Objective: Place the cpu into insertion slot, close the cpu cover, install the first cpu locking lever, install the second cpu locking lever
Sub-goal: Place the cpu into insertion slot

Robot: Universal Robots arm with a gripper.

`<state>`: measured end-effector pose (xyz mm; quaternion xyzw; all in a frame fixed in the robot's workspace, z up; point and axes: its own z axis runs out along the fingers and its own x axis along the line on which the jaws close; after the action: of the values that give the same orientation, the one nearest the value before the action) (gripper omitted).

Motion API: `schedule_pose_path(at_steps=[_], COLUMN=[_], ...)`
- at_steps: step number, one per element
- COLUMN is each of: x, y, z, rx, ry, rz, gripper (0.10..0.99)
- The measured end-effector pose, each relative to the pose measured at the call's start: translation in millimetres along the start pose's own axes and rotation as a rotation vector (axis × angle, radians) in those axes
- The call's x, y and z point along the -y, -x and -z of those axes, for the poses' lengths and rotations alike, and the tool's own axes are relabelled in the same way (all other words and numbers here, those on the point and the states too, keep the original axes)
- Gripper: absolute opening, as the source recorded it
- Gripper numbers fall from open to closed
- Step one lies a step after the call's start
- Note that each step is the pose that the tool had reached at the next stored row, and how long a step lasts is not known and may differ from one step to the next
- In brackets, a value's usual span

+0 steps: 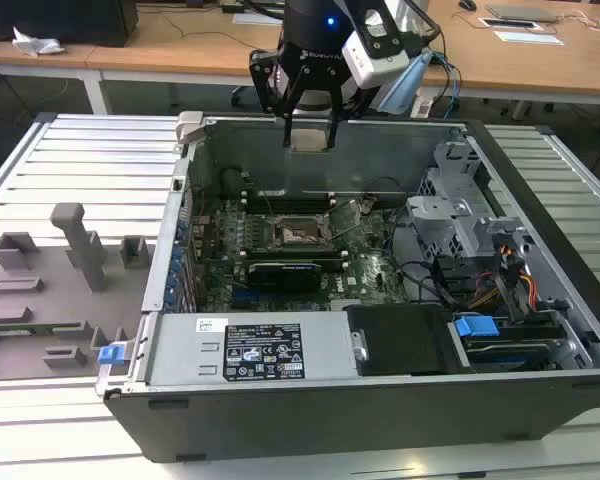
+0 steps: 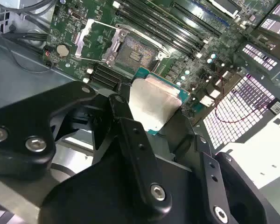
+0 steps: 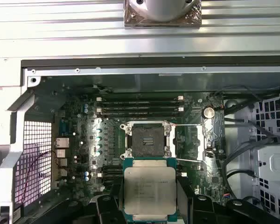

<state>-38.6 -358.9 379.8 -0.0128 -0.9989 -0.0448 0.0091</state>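
Open computer case (image 1: 380,415) on slatted bench (image 1: 100,150): gripper (image 1: 309,141) clamped on cpu (image 3: 150,190) over it, insertion slot (image 3: 147,139) uncovered

The cpu (image 3: 149,189) is a flat square chip with a dull silver top and a thin green edge. It is clamped at two opposite sides by the gripper (image 1: 308,138) and hangs clear of the board. In the exterior view it sits at about twelve o'clock from the insertion slot (image 1: 302,232). The slot is a silver-rimmed square with a bare dark centre. In the first wrist view the cpu cover (image 3: 191,142) is a thin silver frame, swung open beside the slot. In the exterior view it is at roughly three o'clock from the slot.
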Motion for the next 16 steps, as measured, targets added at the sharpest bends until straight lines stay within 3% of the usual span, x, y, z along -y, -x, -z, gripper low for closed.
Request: schedule_pose_path(at_steps=[8,16], x=[0.1,1.0], y=[0.0,0.3], z=[-0.7,-11.4], rx=[-0.0001,0.0000], ry=[0.000,-0.001], rz=[0.000,0.000], gripper=[0.541,0.541])
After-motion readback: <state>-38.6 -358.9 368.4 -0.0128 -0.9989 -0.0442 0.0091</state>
